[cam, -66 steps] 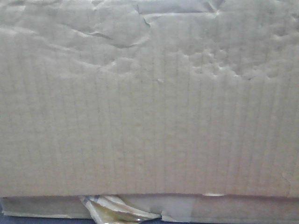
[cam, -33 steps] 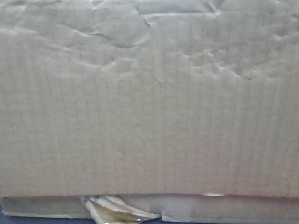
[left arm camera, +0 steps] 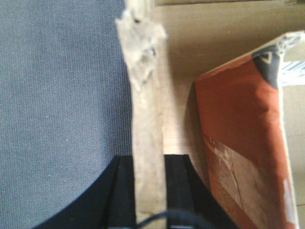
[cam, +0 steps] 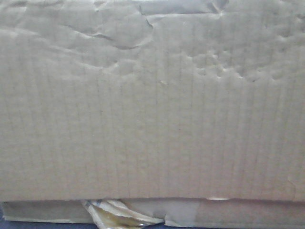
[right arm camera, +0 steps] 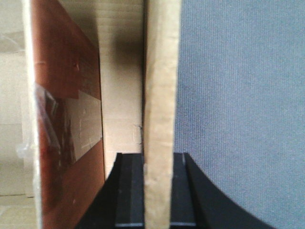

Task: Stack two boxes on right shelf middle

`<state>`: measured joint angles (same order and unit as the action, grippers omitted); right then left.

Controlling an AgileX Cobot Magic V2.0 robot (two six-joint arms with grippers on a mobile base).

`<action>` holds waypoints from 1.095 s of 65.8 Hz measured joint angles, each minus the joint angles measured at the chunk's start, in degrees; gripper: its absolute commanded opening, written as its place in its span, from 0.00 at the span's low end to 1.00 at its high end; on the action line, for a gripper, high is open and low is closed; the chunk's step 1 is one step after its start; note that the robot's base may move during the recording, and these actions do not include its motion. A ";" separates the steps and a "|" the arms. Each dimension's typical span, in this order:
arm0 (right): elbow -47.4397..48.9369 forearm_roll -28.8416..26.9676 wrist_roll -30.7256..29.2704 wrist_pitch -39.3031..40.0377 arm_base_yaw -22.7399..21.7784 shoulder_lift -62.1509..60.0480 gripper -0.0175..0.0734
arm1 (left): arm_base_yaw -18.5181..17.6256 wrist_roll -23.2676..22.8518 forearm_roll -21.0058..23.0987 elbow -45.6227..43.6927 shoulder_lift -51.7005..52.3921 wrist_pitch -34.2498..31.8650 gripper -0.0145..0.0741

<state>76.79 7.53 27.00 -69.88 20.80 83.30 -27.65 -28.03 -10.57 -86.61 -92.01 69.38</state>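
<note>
The tall box [cam: 152, 114] fills the front view, its face dented and creased near the top. Under its lower edge shows a strip of the flatter box [cam: 238, 213] with yellowish crumpled tape [cam: 114, 213]. Whether the two touch I cannot tell. My left gripper [left arm camera: 149, 191] is shut on a ragged upright cardboard wall [left arm camera: 145, 95] of a box. On the other side, my right gripper [right arm camera: 157, 191] is shut on a cardboard wall [right arm camera: 161, 86], one black finger on each side. The right shelf middle is out of view.
A grey-blue felt-like tabletop [left arm camera: 57, 95] lies outside the gripped wall in the left wrist view, and the tabletop [right arm camera: 238, 95] shows likewise in the right. Inside the box an orange-red taped panel [left arm camera: 238, 133] stands close to the left fingers; the panel [right arm camera: 66, 124] is also near the right ones.
</note>
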 measured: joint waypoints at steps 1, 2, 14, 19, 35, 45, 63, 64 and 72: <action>0.00 0.00 0.00 0.00 0.00 0.00 0.02 | 0.00 -0.13 -0.14 -0.14 0.00 0.12 0.04; 0.00 0.12 0.00 0.00 0.00 0.00 0.02 | 0.00 -0.56 -0.28 -0.25 0.00 0.21 0.04; -0.12 2.04 2.17 1.60 0.23 -1.63 0.02 | -0.47 -4.46 -5.00 -3.05 0.40 0.51 0.04; -0.12 4.03 3.67 4.28 0.36 -3.29 0.02 | -0.61 -5.36 -7.34 -5.39 1.37 0.09 0.04; 5.07 9.69 4.30 9.57 0.60 -4.74 0.02 | -0.73 -5.98 -10.93 -12.72 2.89 -0.32 0.04; 10.20 13.93 4.41 13.78 0.60 -4.74 0.02 | -0.73 -6.20 -13.66 -16.88 2.98 -3.04 0.04; 14.13 17.64 5.62 22.25 0.40 -4.74 0.02 | -0.73 -6.32 -19.08 -20.04 3.37 -9.26 0.04; 14.13 17.80 5.88 22.43 0.40 -4.74 0.02 | -0.73 -6.32 -19.48 -20.22 3.37 -9.44 0.04; 14.17 18.74 7.08 23.04 0.40 -4.74 0.02 | -0.73 -6.32 -20.88 -21.46 3.37 -10.21 0.04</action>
<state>90.96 26.27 34.07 -46.84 21.20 78.56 -28.38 -34.34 -31.44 -108.07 -88.64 59.18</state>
